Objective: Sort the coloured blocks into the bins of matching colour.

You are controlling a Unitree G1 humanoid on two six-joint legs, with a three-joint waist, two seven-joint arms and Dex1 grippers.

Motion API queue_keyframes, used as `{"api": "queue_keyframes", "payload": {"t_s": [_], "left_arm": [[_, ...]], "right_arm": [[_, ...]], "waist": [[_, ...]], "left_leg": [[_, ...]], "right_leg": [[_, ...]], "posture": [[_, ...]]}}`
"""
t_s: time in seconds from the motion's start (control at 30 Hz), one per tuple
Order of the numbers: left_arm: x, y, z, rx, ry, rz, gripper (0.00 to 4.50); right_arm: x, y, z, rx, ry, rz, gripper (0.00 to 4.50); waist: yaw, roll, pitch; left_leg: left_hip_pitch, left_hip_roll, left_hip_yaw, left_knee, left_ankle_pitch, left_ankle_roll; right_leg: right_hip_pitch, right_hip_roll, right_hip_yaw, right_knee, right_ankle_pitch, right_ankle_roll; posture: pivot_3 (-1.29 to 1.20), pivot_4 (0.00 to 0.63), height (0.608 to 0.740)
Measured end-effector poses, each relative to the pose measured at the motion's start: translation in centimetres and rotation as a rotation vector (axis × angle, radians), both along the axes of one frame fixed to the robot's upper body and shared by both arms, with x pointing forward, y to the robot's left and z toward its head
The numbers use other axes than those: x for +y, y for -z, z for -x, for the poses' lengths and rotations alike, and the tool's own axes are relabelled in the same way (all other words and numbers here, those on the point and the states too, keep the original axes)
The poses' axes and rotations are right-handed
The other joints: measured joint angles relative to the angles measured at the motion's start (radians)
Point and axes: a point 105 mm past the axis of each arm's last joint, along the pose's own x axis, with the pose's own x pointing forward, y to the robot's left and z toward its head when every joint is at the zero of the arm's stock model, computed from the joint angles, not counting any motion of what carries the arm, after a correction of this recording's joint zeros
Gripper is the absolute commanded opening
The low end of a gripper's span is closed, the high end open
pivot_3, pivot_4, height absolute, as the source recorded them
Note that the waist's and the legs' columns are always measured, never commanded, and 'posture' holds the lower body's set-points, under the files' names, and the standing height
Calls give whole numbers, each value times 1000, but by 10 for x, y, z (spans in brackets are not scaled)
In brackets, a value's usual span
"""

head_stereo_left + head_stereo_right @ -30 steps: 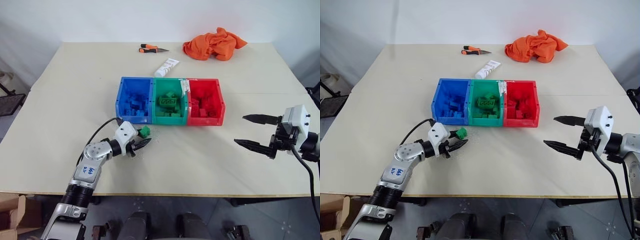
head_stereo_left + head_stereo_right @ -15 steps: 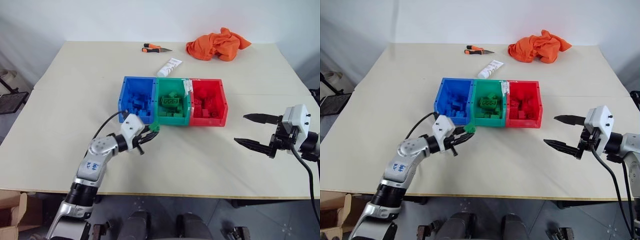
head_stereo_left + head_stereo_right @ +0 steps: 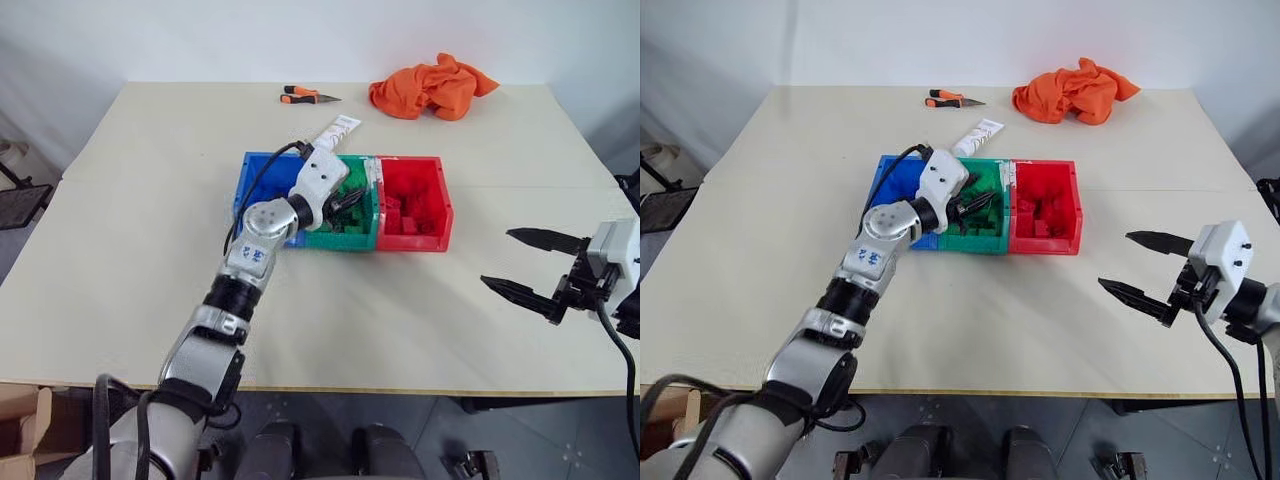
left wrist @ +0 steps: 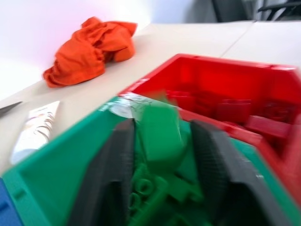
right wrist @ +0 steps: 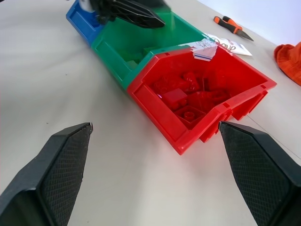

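Observation:
The three joined bins stand mid-table: blue bin (image 3: 258, 172), green bin (image 3: 352, 238) and red bin (image 3: 441, 200), each holding several blocks of its own colour. My left gripper (image 3: 346, 201) reaches over the green bin. In the left wrist view its fingers (image 4: 115, 160) stand apart, with a small green block (image 4: 160, 127) loose in the gap above the green blocks in the bin. My right gripper (image 3: 497, 257) hangs open over the bare table, right of the red bin, with nothing between its fingers (image 5: 56, 160).
An orange cloth (image 3: 432, 85) lies at the table's far right. A white tube (image 3: 336, 132) lies just behind the bins, and an orange-handled tool (image 3: 303, 96) lies farther back. A cardboard box (image 3: 20, 440) sits on the floor at the near left.
My left arm has risen and swung from the table in front of the bins to over the green bin, carrying the green block. Its fingers have parted. The right gripper stays open.

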Motion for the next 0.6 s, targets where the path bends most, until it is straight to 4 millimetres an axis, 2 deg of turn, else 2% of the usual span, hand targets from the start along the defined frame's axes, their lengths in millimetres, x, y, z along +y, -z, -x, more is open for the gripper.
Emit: {"api": "queue_keyframes", "payload": {"t_s": [0.07, 0.17, 0.3, 0.37, 0.43, 0.6], "left_arm": [[0, -2, 0, -17, 6, 1, 3679], [-1, 0, 4, -7, 47, -12, 3679], [8, 0, 21, 11, 150, 1, 3679], [20, 0, 40, 46, 236, 21, 3679], [43, 0, 58, 94, 301, 24, 3679], [94, 11, 89, 220, 368, -35, 3679]], "right_arm": [[0, -1, 2, -4, 4, -1, 4500], [-1, -2, 1, -8, 8, -1, 4500], [0, -6, -1, -23, 1, -6, 4500], [1, -8, -4, -29, -12, -9, 4500], [-2, -7, -9, -14, -23, -14, 4500], [-8, -5, -16, 21, -61, 29, 4500]], "waist": [[-1, 0, 0], [-1, 0, 0], [-5, 0, 0], [-11, 0, 0], [-14, 0, 0], [-13, 1, 0]], "left_leg": [[0, 0, 0, 0, 0, 0], [0, 0, 0, 0, 0, 0], [0, 0, 0, 0, 0, -1], [1, 1, 0, -1, 0, -1], [1, 1, -1, 0, 1, -1], [2, 1, -1, 0, 1, -1]], "right_leg": [[0, 0, 0, 0, 0, 0], [0, 0, 0, 0, 0, 0], [-1, 0, 1, 0, 0, 0], [-1, 1, 1, 2, 0, 0], [-1, 1, 1, 1, 0, 0], [0, 0, 2, -2, 0, -1]], "posture": [[0, 150, 740], [0, 150, 740], [0, 150, 740], [0, 150, 740], [0, 150, 740], [0, 150, 740]]}}
